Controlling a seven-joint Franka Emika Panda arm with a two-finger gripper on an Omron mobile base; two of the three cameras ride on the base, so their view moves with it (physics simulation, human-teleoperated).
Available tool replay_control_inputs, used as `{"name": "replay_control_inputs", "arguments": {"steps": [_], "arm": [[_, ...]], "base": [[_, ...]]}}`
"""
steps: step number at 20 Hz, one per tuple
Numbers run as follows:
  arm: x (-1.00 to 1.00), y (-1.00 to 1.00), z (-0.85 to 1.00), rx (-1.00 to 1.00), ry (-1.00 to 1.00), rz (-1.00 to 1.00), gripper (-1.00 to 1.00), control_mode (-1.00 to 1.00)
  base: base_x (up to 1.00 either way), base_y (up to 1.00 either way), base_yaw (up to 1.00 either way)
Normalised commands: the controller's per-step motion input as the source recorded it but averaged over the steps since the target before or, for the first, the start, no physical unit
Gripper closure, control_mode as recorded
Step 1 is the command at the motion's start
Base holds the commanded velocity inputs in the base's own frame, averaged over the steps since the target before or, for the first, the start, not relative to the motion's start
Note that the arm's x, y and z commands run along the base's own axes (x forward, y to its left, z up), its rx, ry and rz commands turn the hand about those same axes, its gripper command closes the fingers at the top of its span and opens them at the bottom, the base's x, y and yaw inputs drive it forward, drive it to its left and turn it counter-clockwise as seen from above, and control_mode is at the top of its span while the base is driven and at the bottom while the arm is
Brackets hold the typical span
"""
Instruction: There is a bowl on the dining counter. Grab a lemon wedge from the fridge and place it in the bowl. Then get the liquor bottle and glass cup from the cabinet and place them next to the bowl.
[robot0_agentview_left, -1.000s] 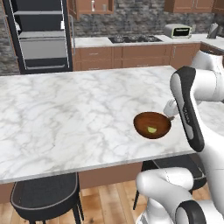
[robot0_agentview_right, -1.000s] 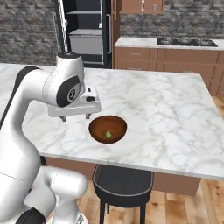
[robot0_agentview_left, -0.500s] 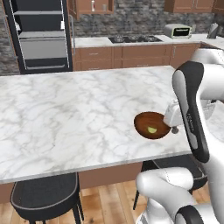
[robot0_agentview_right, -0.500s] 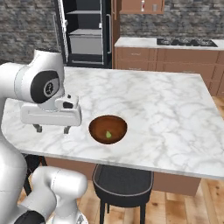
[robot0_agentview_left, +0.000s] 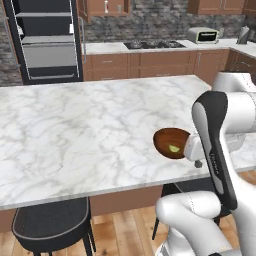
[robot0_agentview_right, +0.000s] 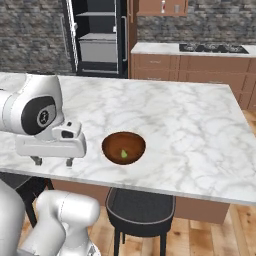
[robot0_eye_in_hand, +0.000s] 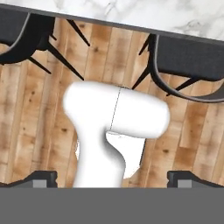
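Lemon wedge (robot0_agentview_right: 123, 154) already resting inside the bowl (robot0_agentview_right: 123, 147), near the front edge of the dining counter (robot0_agentview_right: 180, 125). Gripper (robot0_agentview_right: 52, 161) hanging just left of the bowl over the counter's edge, jaws spread wide, empty. Bottle and cup next, probably from the wall cabinet beyond the counter.

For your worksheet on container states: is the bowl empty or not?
Not empty: the bowl holds a small yellow-green lemon wedge, seen in both base views.

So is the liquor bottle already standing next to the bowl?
No, the bowl holds the lemon wedge, with bare marble beside it on the dining counter.
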Motion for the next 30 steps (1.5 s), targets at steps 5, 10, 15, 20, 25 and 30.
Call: {"name": "replay_control_inputs", "arguments": {"steps": [5, 10, 15, 20, 25, 30], "arm": [[-0.14, -0.07, -0.04, 0.00, 0.01, 0.00, -1.00, 1.00], [0.00, 0.00, 0.00, 0.00, 0.00, 0.00, -1.00, 1.00], [0.00, 0.00, 0.00, 0.00, 0.00, 0.00, -1.00, 1.00], [0.00, 0.00, 0.00, 0.00, 0.00, 0.00, -1.00, 1.00], [0.00, 0.00, 0.00, 0.00, 0.00, 0.00, -1.00, 1.00], [0.00, 0.00, 0.00, 0.00, 0.00, 0.00, -1.00, 1.00]], "base": [[-0.48, -0.44, -0.07], [-0.58, -1.00, -0.22], [-0.10, -1.00, -0.18], [0.41, -1.00, -0.06], [0.60, -1.00, 0.00], [0.59, -1.00, 0.00]]}}
